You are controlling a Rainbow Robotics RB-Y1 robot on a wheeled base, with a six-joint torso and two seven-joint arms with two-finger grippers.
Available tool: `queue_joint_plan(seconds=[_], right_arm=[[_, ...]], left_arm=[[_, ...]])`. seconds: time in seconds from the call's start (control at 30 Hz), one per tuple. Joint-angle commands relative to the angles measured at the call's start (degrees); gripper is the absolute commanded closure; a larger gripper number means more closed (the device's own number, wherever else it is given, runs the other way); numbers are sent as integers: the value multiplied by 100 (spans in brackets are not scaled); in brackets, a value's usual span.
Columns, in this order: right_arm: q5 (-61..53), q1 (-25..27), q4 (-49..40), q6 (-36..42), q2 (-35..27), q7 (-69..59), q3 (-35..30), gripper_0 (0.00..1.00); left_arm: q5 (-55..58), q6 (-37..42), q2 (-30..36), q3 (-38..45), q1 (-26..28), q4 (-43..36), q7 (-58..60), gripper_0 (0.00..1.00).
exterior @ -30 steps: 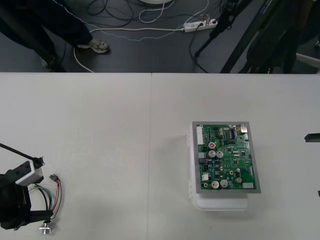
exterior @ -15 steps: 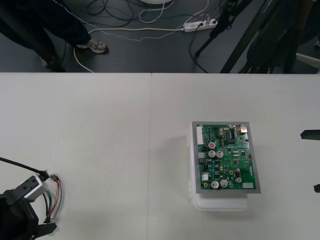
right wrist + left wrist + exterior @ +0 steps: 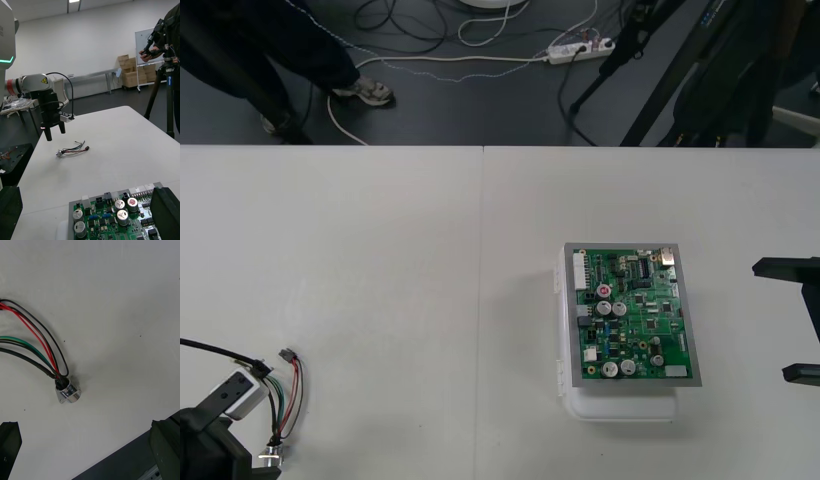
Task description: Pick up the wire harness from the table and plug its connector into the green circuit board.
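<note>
Black fingers of the left gripper (image 3: 54, 133) stand spread wide with nothing between them. In the front view this gripper fills the lower left corner of the frame, just left of the harness (image 3: 283, 400). The harness lies loose on the table (image 3: 380, 250). Its metal socket (image 3: 68, 393) is at the near end, touching neither finger and close to the table's near edge. From the socket, the red and black wires curve up the frame to the plug (image 3: 287, 355).

A wide stretch of bare table separates the harness from the board (image 3: 632, 315), which sits right of centre on its white base (image 3: 620, 405). A thin seam (image 3: 482, 250) runs up the tabletop between them. The plug is not in the board.

At the right edge of the frame the right gripper (image 3: 792, 320) has its jaws wide apart and holds nothing. It is just beside the board, with a narrow gap between them.

Behind the board the table is open up to its far edge. Beyond that, dark floor (image 3: 480, 90) fills the top strip of the frame.

A yellow triangular sticker (image 3: 44, 80) shows on the left arm's silver link. The print on the board is too small to read.
</note>
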Motion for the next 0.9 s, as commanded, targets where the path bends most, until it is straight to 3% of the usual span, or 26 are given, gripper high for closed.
queue_joint_plan(seconds=[0.03,0.63,0.9], right_arm=[[-83,-174,-17,-36,42,-25,59,0],[189,-420,-17,-36,16,775,-11,0],[180,-420,-17,-36,-37,933,-11,0]], left_arm=[[-480,-304,-348,-21,264,-188,180,0],[-1719,-339,-735,-838,97,-126,1771,0],[-1824,-49,-735,-917,-184,498,1946,0]])
